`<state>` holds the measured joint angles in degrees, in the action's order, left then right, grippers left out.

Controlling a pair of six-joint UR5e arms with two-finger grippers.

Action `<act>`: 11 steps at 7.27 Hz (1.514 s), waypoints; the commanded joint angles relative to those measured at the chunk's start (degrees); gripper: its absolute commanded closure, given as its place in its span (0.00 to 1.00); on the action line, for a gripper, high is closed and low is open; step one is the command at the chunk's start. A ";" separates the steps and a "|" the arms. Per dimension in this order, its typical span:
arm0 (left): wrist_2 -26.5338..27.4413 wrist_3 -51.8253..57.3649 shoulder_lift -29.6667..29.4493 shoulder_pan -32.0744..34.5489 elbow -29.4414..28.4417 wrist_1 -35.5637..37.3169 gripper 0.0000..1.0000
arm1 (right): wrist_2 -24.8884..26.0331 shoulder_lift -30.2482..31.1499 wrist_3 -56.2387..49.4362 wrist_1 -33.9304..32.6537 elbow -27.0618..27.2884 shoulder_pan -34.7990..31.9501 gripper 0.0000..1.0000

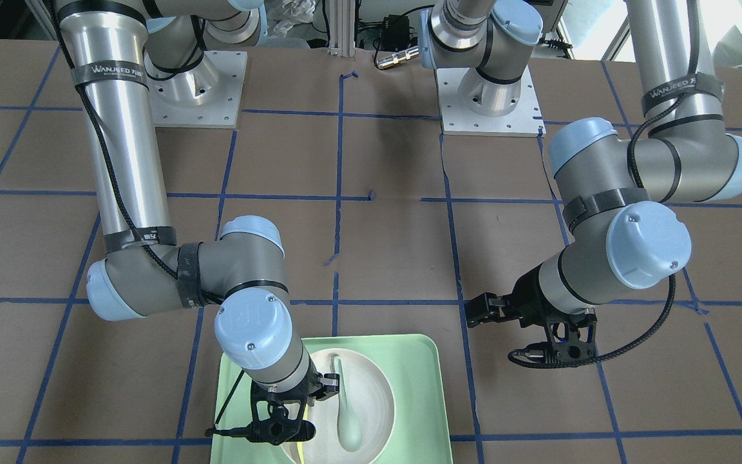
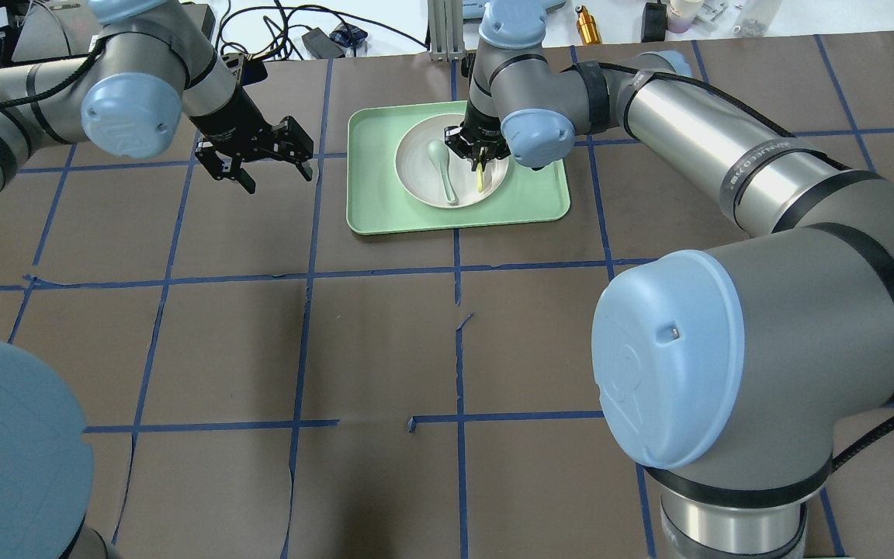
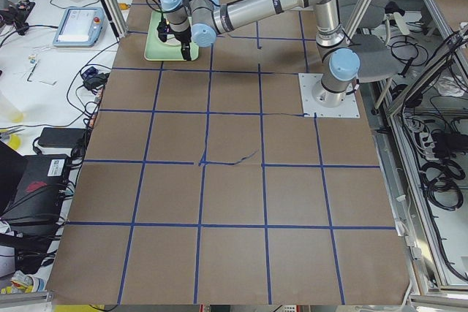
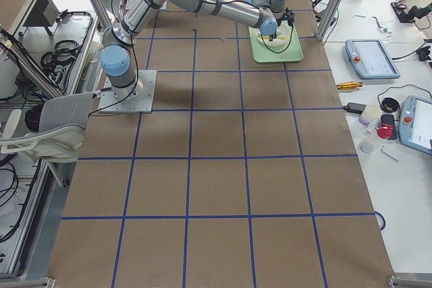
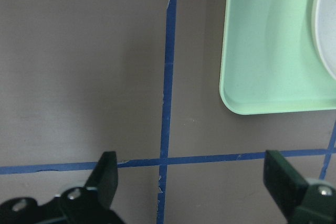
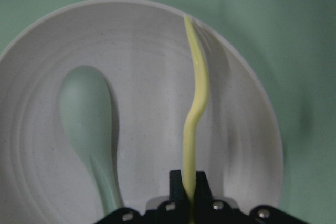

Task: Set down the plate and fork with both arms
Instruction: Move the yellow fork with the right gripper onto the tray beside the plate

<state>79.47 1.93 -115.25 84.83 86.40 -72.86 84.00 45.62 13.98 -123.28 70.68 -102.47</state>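
The off-white plate (image 2: 421, 152) lies in the mint-green tray (image 2: 373, 203). It also shows in the front view (image 1: 379, 385) and the right wrist view (image 6: 142, 45). My right gripper (image 2: 479, 155) is over the plate's right half, shut on one end of the pale-yellow fork (image 6: 198, 87). The fork reaches across the plate to its rim and casts a shadow on it. It shows below the gripper in the overhead view (image 2: 480, 181). My left gripper (image 2: 265, 164) is open and empty over bare table left of the tray, seen in its wrist view (image 5: 194, 177).
A pale grey-green spoon (image 2: 441, 166) lies in the plate beside the fork, also in the right wrist view (image 6: 86, 108). The tray's corner (image 5: 262, 51) lies just right of the left gripper. The brown table carries a blue tape grid (image 5: 166, 77).
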 commanded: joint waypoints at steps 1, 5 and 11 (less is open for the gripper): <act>-0.02 -0.09 0.03 -0.02 -0.09 0.00 0.00 | 0.90 3.85 0.27 0.40 0.16 0.42 1.00; -0.11 -0.18 0.03 0.07 0.00 0.70 0.00 | 1.17 1.41 -10.27 0.40 1.92 4.55 1.00; -0.11 -0.09 -0.23 -0.02 0.00 0.79 0.00 | 1.08 2.88 -11.17 0.40 4.20 5.87 0.00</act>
<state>79.37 1.85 -115.47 84.85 86.42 -72.07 85.08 47.20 2.78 -122.94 74.07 -96.61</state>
